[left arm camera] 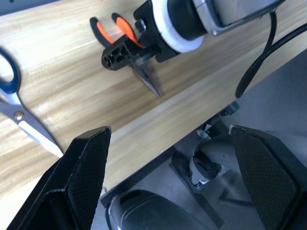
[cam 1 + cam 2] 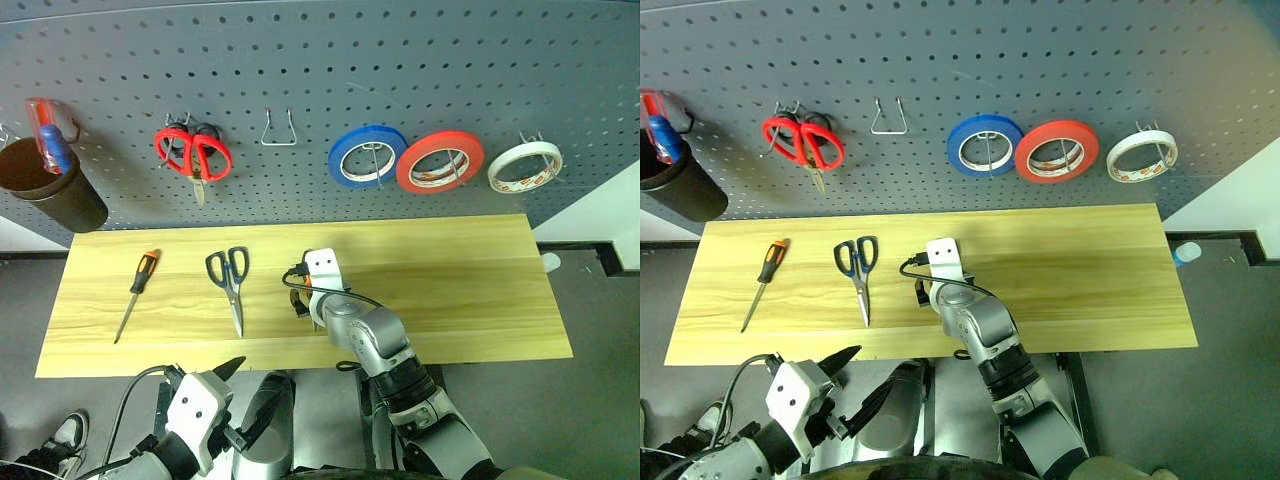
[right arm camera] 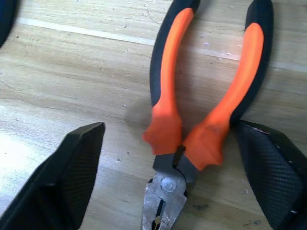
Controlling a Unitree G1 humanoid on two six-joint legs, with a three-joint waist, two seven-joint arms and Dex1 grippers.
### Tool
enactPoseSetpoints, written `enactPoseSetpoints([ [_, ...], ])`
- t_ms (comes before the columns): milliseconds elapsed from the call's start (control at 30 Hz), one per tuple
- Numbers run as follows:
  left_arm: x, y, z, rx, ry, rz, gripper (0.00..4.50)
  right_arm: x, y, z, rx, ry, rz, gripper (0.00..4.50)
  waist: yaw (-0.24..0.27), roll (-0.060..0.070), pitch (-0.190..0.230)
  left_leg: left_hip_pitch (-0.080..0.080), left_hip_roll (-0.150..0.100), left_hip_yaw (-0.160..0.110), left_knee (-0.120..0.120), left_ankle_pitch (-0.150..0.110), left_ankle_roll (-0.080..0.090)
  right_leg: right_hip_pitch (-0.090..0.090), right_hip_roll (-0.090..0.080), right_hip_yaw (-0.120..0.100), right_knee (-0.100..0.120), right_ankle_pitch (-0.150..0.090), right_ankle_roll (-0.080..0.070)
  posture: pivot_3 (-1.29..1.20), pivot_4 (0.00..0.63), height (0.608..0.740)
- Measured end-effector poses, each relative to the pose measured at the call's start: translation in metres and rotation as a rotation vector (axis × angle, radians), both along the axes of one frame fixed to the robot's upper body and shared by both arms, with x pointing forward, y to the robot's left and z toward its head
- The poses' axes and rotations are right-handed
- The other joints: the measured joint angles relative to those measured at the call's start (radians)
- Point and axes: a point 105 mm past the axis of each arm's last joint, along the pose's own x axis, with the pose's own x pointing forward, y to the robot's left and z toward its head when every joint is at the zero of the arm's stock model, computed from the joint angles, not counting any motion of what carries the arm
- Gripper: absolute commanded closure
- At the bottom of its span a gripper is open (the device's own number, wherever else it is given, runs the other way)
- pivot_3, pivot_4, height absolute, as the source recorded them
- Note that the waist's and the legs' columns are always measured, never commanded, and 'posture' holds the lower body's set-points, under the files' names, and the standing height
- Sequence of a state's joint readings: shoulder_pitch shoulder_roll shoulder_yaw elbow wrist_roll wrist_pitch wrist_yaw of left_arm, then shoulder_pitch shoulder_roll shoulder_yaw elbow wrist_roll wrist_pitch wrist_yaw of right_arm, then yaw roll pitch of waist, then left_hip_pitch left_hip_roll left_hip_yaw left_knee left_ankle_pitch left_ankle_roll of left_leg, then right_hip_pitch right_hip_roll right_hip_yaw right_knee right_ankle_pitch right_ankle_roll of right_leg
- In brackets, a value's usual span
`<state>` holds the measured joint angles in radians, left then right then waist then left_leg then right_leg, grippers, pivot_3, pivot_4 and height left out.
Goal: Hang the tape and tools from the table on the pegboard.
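Right wrist view: the right gripper point(image 3: 163, 167) straddles the pliers point(image 3: 201, 115) lying flat on the table point(image 3: 72, 72), fingers spread wide to either side of the handles, one finger point(image 3: 268, 163) just beside a handle, nothing yet gripped. From the head, the right arm reaches forward and down over the table's near edge. The left gripper point(image 1: 168, 177) hangs open and empty off that edge. Scissors point(image 2: 231, 278) and screwdriver point(image 2: 137, 290) lie to the left; the red tape point(image 2: 440, 161) hangs on the pegboard point(image 2: 320, 70).

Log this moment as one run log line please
right hand: open, straddling pliers on table | left hand: open, empty, off table edge | red tape: on pegboard
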<state>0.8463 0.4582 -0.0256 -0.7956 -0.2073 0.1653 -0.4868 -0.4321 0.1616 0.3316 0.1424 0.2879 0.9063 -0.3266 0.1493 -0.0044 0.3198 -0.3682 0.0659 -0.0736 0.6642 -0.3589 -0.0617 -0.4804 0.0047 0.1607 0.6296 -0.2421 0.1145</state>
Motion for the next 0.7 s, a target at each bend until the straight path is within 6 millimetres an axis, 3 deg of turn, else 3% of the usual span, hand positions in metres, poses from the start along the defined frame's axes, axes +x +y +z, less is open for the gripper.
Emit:
enactPoseSetpoints([
  [167, 0.000, 0.000, 0.002, -0.001, -0.005, 0.006, 0.36, 0.001, -0.001, 0.001, 0.000, -0.004, -0.008, 2.45, -0.003, 0.000, 0.008, 0.000, 0.000, -0.002, 0.000, 0.000, 0.000, -0.001, 0.000, -0.001, 0.000, -0.001, 0.000, 0.50, 0.387, 0.720],
  [500, -0.001, -0.002, 0.006, -0.006, -0.014, 0.009, 0.36, 0.001, -0.001, 0.005, 0.005, -0.012, -0.011, 2.45, -0.003, 0.000, 0.019, -0.001, 0.000, -0.003, 0.000, 0.000, 0.000, -0.001, 0.000, -0.002, 0.000, -0.001, 0.000, 0.50, 0.392, 0.720],
  [533, -0.001, -0.002, 0.006, -0.006, -0.014, 0.010, 0.36, 0.001, -0.001, 0.005, 0.006, -0.012, -0.011, 2.45, -0.004, 0.000, 0.020, -0.001, 0.000, -0.003, 0.000, 0.000, 0.000, -0.001, 0.000, -0.002, 0.000, -0.001, 0.000, 0.50, 0.000, 0.720],
  [567, -0.001, -0.002, 0.004, -0.005, -0.007, 0.010, 0.36, 0.000, -0.001, 0.002, 0.004, -0.004, -0.009, 2.45, -0.001, 0.001, -0.005, -0.008, 0.001, -0.003, -0.001, 0.002, -0.006, -0.007, 0.001, -0.002, 0.002, 0.002, 0.004, 0.50, 0.000, 0.720],
  [600, -0.002, -0.001, 0.001, -0.002, 0.012, 0.012, 0.36, -0.005, -0.002, -0.013, -0.025, 0.061, 0.000, 2.45, 0.003, -0.002, -0.077, -0.021, 0.001, 0.000, -0.005, 0.006, -0.016, -0.020, 0.000, -0.004, 0.000, 0.004, 0.005, 0.49, 0.000, 0.720],
  [667, -0.001, -0.002, 0.006, -0.007, -0.010, 0.011, 0.36, -0.006, -0.001, -0.012, -0.018, 0.065, 0.011, 2.45, 0.028, -0.006, -0.151, -0.012, 0.001, -0.001, 0.000, 0.006, -0.017, -0.013, -0.006, -0.020, -0.001, -0.005, -0.003, 0.49, 0.000, 0.720],
  [700, -0.001, -0.003, 0.006, -0.009, -0.011, 0.009, 0.36, -0.004, 0.001, -0.006, 0.001, 0.045, 0.018, 2.45, 0.030, -0.006, -0.169, -0.009, 0.001, 0.000, -0.007, 0.006, -0.017, -0.010, -0.008, -0.025, -0.004, -0.006, -0.003, 0.49, 0.000, 0.720],
])
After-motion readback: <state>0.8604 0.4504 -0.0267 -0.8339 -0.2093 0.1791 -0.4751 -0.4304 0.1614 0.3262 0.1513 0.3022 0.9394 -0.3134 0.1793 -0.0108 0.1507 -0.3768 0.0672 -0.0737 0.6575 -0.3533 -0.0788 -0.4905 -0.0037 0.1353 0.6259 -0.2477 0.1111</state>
